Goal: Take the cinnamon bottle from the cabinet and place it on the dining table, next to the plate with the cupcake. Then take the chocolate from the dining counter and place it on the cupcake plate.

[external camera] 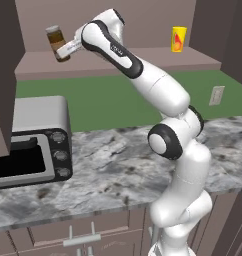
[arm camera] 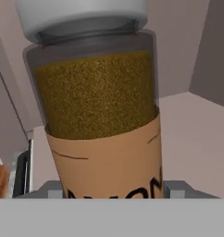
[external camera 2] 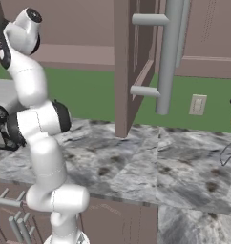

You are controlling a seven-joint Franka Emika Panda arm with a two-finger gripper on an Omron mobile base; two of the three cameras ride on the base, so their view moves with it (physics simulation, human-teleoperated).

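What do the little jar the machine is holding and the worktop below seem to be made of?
The cinnamon bottle looks like clear glass or plastic: brown powder shows through its wall, under a matte pale grey lid and a tan paper-like label. The worktop looks like polished grey-white veined marble.

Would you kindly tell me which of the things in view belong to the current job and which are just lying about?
Belonging to the job:
- cinnamon bottle, tilted, held in the pincer
- cabinet, whose shelf it is leaving

Just lying about:
- yellow container on the shelf
- toaster oven on the marble counter
- wall socket
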